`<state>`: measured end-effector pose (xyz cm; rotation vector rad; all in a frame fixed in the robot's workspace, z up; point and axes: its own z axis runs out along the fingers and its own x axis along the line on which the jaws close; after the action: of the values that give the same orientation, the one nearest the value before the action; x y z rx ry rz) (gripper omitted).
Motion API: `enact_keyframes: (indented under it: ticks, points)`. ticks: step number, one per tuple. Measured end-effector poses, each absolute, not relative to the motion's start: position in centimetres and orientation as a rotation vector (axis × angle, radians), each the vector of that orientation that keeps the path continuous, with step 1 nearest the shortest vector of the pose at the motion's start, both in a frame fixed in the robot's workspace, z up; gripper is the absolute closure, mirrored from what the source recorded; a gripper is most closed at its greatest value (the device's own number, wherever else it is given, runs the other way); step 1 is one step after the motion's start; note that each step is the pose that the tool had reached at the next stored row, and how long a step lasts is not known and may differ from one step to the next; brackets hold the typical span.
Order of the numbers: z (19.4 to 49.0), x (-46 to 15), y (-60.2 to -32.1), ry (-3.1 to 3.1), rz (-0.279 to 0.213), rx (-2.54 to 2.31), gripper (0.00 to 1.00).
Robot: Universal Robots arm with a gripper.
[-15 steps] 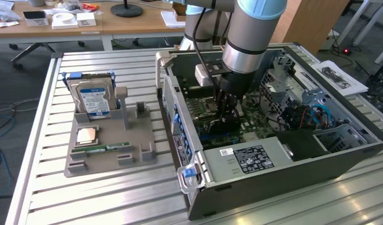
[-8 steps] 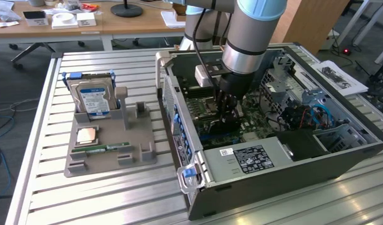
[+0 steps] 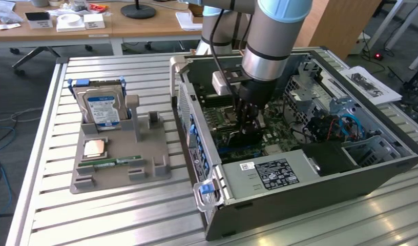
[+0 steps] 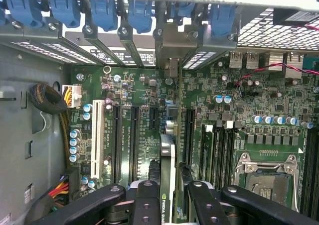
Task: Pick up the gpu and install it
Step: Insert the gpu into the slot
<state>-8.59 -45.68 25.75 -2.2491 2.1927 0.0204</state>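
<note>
My gripper (image 3: 248, 128) reaches down into the open computer case (image 3: 284, 179), over the motherboard (image 3: 277, 138). In the wrist view the gripper (image 4: 172, 207) is shut on the gpu (image 4: 173, 150), a thin card seen edge-on between the two black fingers (image 4: 144, 205). The card runs toward the rear slot openings, where its silvery bracket (image 4: 172, 53) lines up under the blue latches (image 4: 104, 11). It stands upright between the long black expansion slots (image 4: 133, 140). Whether it touches a slot I cannot tell.
Left of the case, a grey holder (image 3: 151, 171) carries a blue-labelled hard drive (image 3: 103, 107), a processor chip (image 3: 94, 148) and a green memory stick (image 3: 117, 161). Inside the case lie the processor socket (image 4: 266, 177), a cable bundle (image 4: 50, 98) and a white slot (image 4: 97, 135).
</note>
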Motion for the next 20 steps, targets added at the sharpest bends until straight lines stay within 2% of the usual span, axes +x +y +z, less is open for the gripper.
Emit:
enact_keyframes:
  ticks: [20]
  points:
    - [25.79,-8.93,-45.69,2.187,0.009,-2.244,0.74]
